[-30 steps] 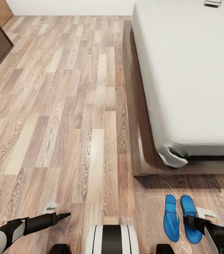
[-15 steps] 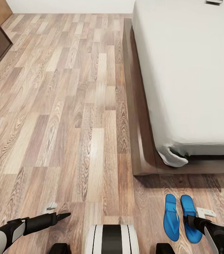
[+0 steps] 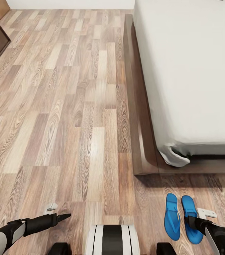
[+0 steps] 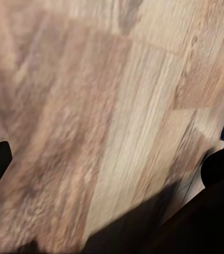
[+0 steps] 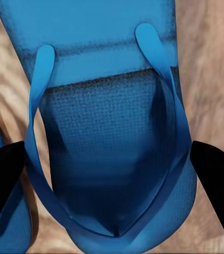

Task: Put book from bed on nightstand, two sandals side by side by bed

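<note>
The two sandals (image 3: pixel 180 219) lie side by side on the wood floor (image 3: pixel 73 117), near the foot corner of the bed (image 3: pixel 190 71). The right tool (image 3: pixel 194 221) grips the right-hand sandal (image 5: pixel 109 132), its fingers closed on the sides. The left tool (image 3: pixel 63 215) hovers over bare floor; whether it is released or clenched cannot be told.

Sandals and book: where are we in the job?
Half done, it seems: both sandals lie side by side on the floor just off the foot corner of the bed.

In hand: the right claw holds the right-hand sandal, fingers pressed on either side of it.

Left: the book onto a nightstand. The left claw is empty.
</note>
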Tool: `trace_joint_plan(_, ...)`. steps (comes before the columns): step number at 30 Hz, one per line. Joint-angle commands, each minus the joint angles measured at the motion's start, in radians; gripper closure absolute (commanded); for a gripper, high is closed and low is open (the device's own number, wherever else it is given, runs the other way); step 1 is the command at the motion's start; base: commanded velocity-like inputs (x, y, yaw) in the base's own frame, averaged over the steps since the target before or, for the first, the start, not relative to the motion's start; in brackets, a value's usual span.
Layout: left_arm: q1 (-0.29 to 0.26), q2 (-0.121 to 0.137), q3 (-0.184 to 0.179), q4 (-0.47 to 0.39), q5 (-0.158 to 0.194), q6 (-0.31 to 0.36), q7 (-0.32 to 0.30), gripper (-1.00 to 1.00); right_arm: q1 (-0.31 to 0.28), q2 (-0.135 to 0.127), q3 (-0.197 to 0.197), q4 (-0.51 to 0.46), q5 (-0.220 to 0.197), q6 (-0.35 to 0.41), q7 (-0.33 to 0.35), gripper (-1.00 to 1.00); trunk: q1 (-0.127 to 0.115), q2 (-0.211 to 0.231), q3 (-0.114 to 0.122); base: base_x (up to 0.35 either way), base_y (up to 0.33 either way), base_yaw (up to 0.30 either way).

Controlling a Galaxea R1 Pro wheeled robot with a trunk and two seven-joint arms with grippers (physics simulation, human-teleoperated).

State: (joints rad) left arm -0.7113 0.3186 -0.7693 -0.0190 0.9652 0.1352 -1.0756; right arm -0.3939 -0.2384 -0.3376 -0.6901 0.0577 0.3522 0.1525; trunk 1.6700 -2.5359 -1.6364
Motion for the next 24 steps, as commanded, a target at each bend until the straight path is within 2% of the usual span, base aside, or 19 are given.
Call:
trace_joint_plan(1, 0.000, 0.000, -0.007, -0.001, 0.010, 0.011, -0.003, -1.00, 0.000, 0.001, -0.004, -0.002, 0.006, 0.005, 0.007, 1.00, 0.000, 0.000, -0.005, 0.000, 0.000, 0.000)
trace_joint_plan(4, 0.000, 0.001, -0.007, -0.001, 0.010, 0.011, -0.003, -1.00, 0.000, 0.001, -0.004, -0.002, 0.006, 0.004, 0.007, 1.00, 0.002, -0.001, -0.016, 0.000, 0.000, 0.000)
trace_joint_plan(10, 0.000, 0.001, -0.007, -0.001, 0.010, 0.011, -0.003, -1.00, 0.000, 0.001, -0.004, -0.002, 0.006, 0.004, 0.008, 1.00, 0.002, -0.001, -0.016, 0.000, 0.000, 0.000)
trace_joint_plan(15, 0.000, 0.001, -0.007, -0.001, 0.010, 0.011, -0.003, -1.00, 0.000, 0.001, -0.004, -0.002, 0.006, 0.004, 0.007, 1.00, 0.004, -0.002, -0.035, 0.000, 0.000, 0.000)
trace_joint_plan(24, 0.000, 0.001, -0.007, -0.001, 0.010, 0.011, -0.003, -1.00, 0.000, 0.001, -0.004, -0.003, 0.005, 0.002, 0.008, 1.00, 0.004, -0.002, -0.035, 0.000, 0.000, 0.000)
